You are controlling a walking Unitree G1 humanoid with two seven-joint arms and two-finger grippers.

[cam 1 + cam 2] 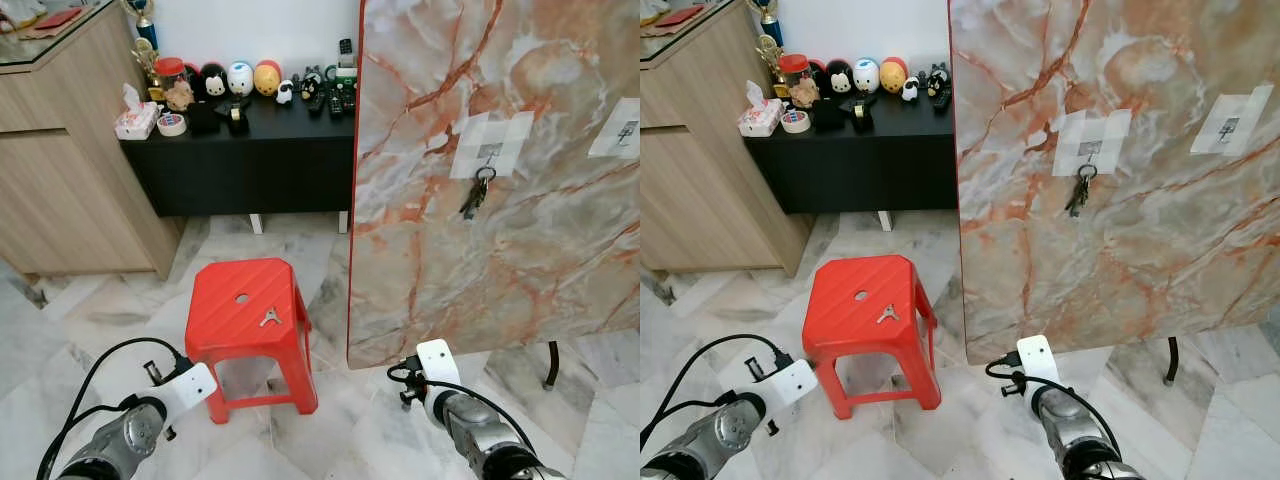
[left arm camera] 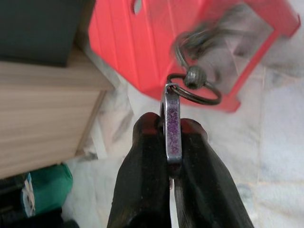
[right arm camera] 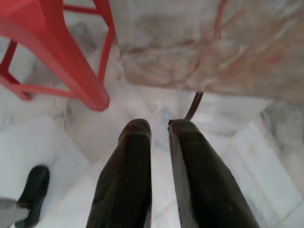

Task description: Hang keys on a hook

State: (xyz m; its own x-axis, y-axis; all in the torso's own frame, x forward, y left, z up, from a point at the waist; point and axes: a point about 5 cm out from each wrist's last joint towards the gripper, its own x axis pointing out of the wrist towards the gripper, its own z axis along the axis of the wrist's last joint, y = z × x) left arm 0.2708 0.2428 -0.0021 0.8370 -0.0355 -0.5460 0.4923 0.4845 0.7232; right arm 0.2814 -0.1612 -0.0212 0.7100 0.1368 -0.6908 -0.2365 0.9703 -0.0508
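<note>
Now: left pincer (image 2: 172,137) grasping key (image 2: 171,124) | right pincer (image 3: 159,128) narrowly parted, low beside stool (image 1: 243,306)

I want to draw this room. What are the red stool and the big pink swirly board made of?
The red stool looks like moulded plastic: one even colour, a ribbed glossy top, thin legs. The board looks like polished marble, or a marble-patterned panel; its orange veins and sheen fit either, so I can't tell which.

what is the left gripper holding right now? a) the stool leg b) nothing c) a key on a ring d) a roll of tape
c: in the left wrist view the left gripper is clamped on a flat key with a ring hanging from it.
</note>
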